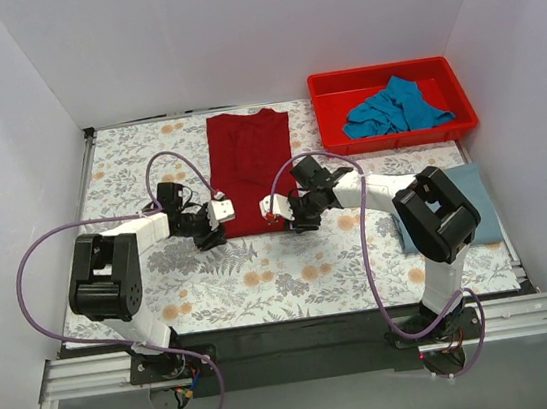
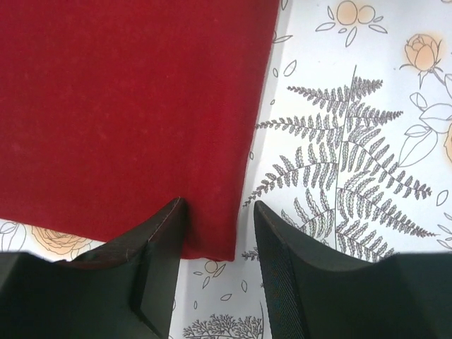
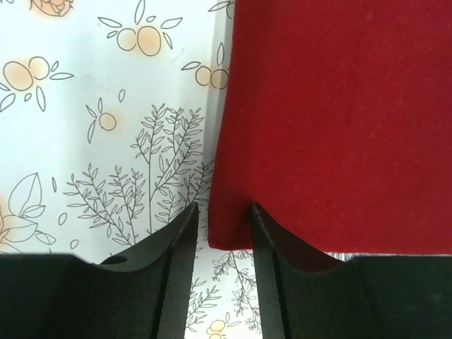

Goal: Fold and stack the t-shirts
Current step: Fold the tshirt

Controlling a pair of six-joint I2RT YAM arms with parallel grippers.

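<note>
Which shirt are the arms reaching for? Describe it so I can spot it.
On the flowered table, left of the red bin, lies the dark red t-shirt, flat and narrow. The teal t-shirt and grey-blue t-shirt are both blue.

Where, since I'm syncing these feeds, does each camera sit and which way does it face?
Top external: fixed above and behind the bases, looking down over the table; both arms show.
Left wrist: on the left arm, looking down past the left gripper at a near corner of the dark red t-shirt; its fingers show.
Right wrist: on the right arm, looking down past the right gripper at the other near corner; its fingers show.
Shared: all three see that t-shirt and table.
</note>
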